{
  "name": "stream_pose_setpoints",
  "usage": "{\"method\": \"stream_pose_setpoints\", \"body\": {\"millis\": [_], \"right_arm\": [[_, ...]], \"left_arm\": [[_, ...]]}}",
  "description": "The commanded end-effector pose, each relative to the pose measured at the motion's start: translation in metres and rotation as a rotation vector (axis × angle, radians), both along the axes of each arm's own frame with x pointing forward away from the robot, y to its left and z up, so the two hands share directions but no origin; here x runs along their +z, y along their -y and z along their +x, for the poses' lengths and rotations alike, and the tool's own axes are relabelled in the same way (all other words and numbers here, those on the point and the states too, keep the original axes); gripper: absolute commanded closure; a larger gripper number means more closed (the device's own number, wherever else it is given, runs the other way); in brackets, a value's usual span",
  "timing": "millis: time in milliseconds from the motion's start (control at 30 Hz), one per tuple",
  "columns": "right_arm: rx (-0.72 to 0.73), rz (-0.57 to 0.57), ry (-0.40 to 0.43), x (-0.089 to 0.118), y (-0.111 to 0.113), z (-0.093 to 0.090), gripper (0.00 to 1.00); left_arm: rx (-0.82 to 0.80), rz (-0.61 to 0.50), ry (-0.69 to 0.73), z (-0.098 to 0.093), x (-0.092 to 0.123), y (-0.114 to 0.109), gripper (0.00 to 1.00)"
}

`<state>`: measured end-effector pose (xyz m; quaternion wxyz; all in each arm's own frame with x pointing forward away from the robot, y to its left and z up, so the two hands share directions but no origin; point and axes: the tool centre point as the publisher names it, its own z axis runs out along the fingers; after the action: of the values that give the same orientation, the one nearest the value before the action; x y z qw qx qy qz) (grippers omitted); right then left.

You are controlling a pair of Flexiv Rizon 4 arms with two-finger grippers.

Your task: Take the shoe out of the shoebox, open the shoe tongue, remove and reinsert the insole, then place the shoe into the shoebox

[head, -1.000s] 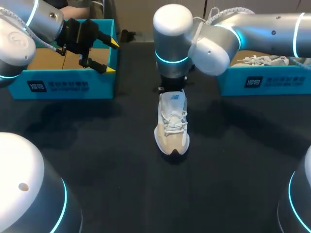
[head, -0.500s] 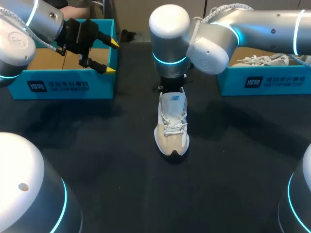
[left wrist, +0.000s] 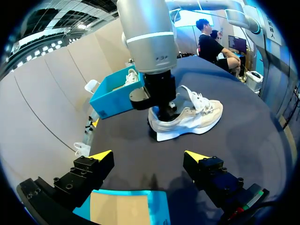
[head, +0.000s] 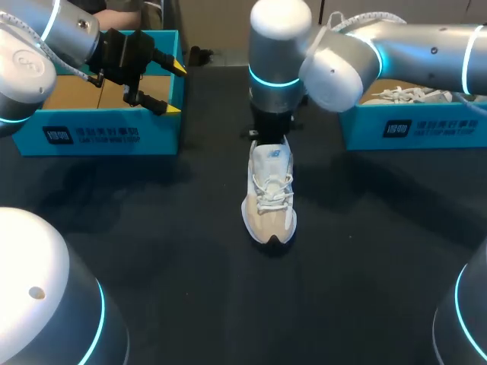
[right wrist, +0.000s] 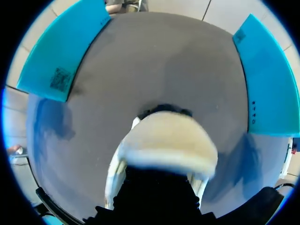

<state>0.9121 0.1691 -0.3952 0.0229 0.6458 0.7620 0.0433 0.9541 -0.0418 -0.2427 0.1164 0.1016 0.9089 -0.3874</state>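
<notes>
Your white-beige laced sneaker (head: 268, 199) sits upright, toe toward near desk (head: 152, 228) edge; right gripper (head: 268, 138) grip unclear, left gripper (head: 173, 89) wide open, empty.

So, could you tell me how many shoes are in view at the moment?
2. One shoe stands in the middle of the table; a second shoe lies in the right shoebox. The left shoebox is partly hidden by my left arm, so more may be inside.
</notes>
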Motion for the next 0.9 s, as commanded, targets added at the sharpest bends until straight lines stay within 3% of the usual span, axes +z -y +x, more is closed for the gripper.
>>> {"method": "stream_pose_setpoints", "body": {"millis": [33, 300, 500, 667, 700, 733, 767, 900], "right_arm": [[0.015, 0.032, -0.046, 0.019, 0.011, -0.015, 1.0], [0.0, 0.057, -0.136, 0.048, 0.009, -0.037, 1.0], [0.007, 0.063, -0.228, 0.055, -0.007, -0.052, 1.0], [-0.022, 0.088, -0.238, 0.053, -0.008, -0.061, 1.0], [-0.024, 0.095, -0.239, 0.052, -0.007, -0.061, 0.8], [-0.024, 0.099, -0.236, 0.051, -0.007, -0.061, 0.46], [-0.031, 0.113, -0.229, 0.05, -0.007, -0.06, 0.0], [-0.032, 0.12, -0.224, 0.048, -0.006, -0.059, 0.0]], "left_arm": [[-0.001, 0.002, -0.001, 0.001, 0.0, 0.0, 0.0], [-0.001, 0.002, -0.001, 0.001, 0.0, 0.0, 0.0], [-0.001, 0.002, -0.001, 0.001, 0.0, 0.0, 0.0], [-0.001, 0.002, -0.001, 0.001, 0.0, 0.0, 0.0], [-0.001, 0.002, -0.001, 0.001, 0.0, 0.0, 0.0], [-0.001, 0.002, -0.001, 0.001, 0.0, 0.0, 0.0], [-0.001, 0.002, -0.001, 0.001, 0.0, 0.0, 0.0], [-0.001, 0.002, -0.001, 0.001, 0.0, 0.0, 0.0]]}}
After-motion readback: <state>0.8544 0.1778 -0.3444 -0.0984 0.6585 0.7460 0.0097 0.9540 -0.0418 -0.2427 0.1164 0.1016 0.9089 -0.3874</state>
